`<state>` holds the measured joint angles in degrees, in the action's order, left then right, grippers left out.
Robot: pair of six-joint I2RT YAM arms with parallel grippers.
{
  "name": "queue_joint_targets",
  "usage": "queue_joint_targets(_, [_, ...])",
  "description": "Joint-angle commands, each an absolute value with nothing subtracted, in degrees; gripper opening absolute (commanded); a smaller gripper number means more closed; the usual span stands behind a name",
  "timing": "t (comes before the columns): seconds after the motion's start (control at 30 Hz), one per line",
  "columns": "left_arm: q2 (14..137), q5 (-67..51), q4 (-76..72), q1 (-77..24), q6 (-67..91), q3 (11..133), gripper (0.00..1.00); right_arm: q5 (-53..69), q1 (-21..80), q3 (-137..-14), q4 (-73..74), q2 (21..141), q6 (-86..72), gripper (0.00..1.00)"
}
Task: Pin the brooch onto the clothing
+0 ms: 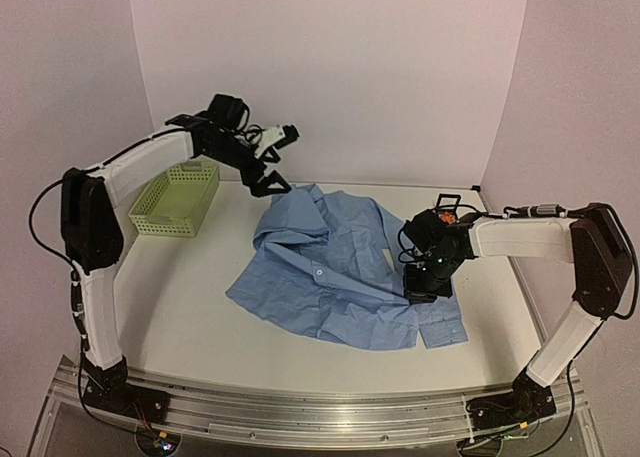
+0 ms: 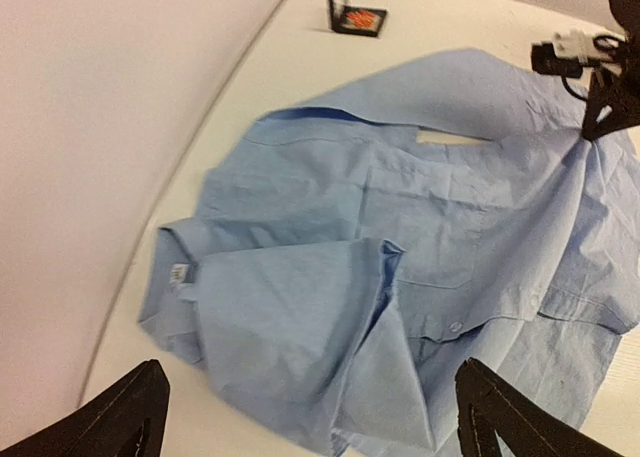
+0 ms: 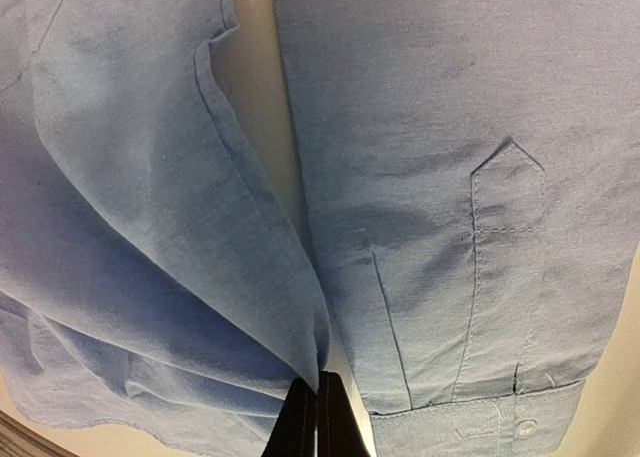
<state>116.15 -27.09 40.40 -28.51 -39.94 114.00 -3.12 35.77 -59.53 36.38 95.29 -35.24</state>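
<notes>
The left gripper (image 1: pixel 278 160) stood wide open over the light blue button-up cloth shirt (image 1: pixel 330 267); the right gripper (image 3: pixel 318 417) was clenched on 1 fold of it.

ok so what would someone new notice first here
The light blue shirt, crumpled across the middle of the table, dominates every view. The right gripper is shut on a fold at the shirt's right side, while the left gripper hangs open above its far-left corner. Smaller draws: a green basket at far left and a black box with something orange inside at far right.
</notes>
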Motion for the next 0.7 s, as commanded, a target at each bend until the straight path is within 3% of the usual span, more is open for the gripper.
queue_joint_targets(0.0, [108.05,-24.42,34.49,-22.74,-38.41,97.38,0.9,-3.06,35.85,-61.7,36.98,96.18,-34.18,0.0])
queue_joint_targets(0.1, [106.41,-16.32,27.41,-22.59,-40.42,84.91,0.71,-2.93,35.79,-62.08,37.08,96.49,-33.82,0.0])
queue_joint_targets(0.13, [106.56,-15.52,25.76,-22.59,-40.33,82.42,0.69,-2.91,35.86,-62.13,37.08,96.58,-33.8,0.0])
queue_joint_targets(0.43, [116.41,-12.1,21.4,-23.41,-33.91,84.57,0.8,-2.9,35.91,-62.19,37.02,96.13,-33.83,0.0])
queue_joint_targets(0.67, [122.46,-8.06,18.04,-23.73,-31.21,89.23,0.66,-3.15,35.86,-62.0,37.08,94.99,-33.99,0.0])
